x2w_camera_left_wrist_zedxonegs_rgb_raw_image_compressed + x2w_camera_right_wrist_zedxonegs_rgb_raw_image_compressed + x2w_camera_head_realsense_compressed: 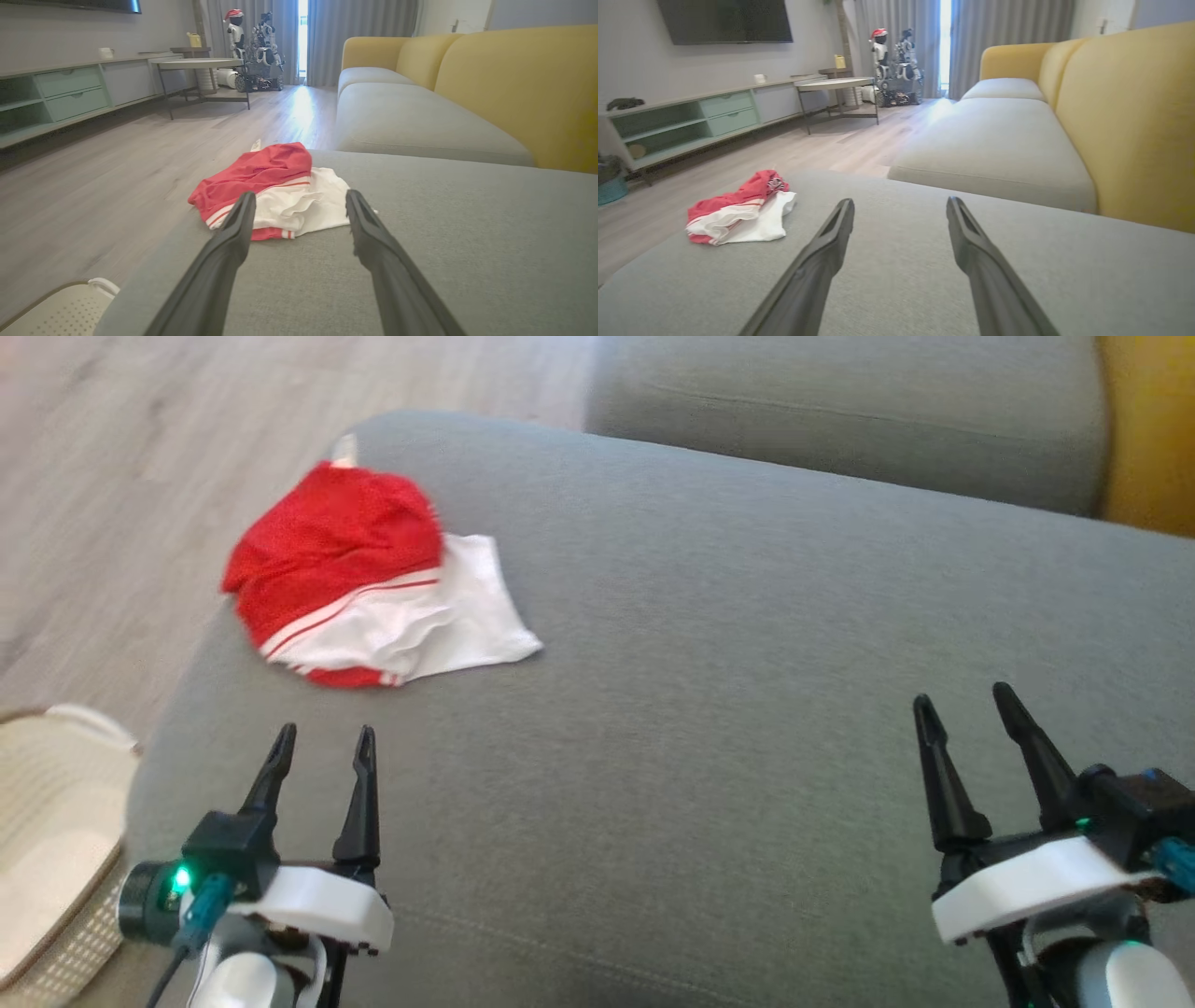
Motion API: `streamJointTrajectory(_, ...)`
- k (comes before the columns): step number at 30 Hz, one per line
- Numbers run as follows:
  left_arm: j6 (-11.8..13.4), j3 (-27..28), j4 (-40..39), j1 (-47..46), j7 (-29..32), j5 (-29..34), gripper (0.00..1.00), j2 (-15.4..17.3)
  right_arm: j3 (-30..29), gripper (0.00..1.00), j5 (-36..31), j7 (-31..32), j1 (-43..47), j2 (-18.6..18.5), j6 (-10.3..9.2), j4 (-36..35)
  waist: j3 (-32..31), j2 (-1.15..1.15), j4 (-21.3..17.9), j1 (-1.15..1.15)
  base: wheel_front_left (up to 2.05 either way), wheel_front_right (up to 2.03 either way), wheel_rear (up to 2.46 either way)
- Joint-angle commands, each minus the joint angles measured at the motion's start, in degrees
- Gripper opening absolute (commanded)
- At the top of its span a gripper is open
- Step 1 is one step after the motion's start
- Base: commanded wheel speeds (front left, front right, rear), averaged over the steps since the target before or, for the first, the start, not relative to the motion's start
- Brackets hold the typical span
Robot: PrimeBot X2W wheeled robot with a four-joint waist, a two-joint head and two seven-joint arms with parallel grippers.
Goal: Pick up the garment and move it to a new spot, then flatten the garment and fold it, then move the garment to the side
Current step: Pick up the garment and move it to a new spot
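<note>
Crumpled red-and-white fabric garment [364, 581], bunched by the left edge of the broad grey fabric sofa cushion [709, 728]; long axis slanting, red end far-left, white end near-right. Bare cushion stretching rightward. Spread wide and empty, apart from it: left gripper [322, 747], right gripper [962, 702].

The left gripper [326, 733] sits at the lower left of the head view. Its two long dark fingers [359, 803] stand apart and point up the frame, leaning slightly toward each other at the tips. A green light [180, 877] glows on the dark wrist housing beside its white mount [327, 905]. The right gripper [962, 695] sits at the lower right, its fingers also spread and both tilted a little to the left. Its wrist is partly cut off by the frame edge and looks slightly rolled. Each wrist view shows its own gripper [300, 193] [900, 200] with a wide gap.
</note>
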Motion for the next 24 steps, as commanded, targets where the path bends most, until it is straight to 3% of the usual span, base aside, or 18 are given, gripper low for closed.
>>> streamJointTrajectory(1, 0.3, 2.3, -1.4, -3.9, -0.7, -0.5, 1.00, 1.0, 1.8, 1.00, -0.4, -0.1, -2.1, -0.6, 0.19, -2.5, 0.0, 0.00, 3.4, 0.00, 0.00, 0.00, 0.00)
streamJointTrajectory(10, 0.6, 3.0, 0.0, -3.9, -1.2, -1.2, 1.00, 1.2, 3.9, 1.00, -0.3, -0.1, -2.6, -1.1, 0.19, -2.5, -0.1, 0.00, 7.8, 0.00, 0.00, 0.00, 0.00)
streamJointTrajectory(24, 0.7, 3.2, 1.1, -4.9, -1.7, -1.6, 1.00, 0.7, 4.7, 1.00, -0.7, 0.7, -3.5, -1.9, 0.19, -3.0, 1.9, 0.00, 7.9, 0.00, 0.00, 0.00, 0.00)
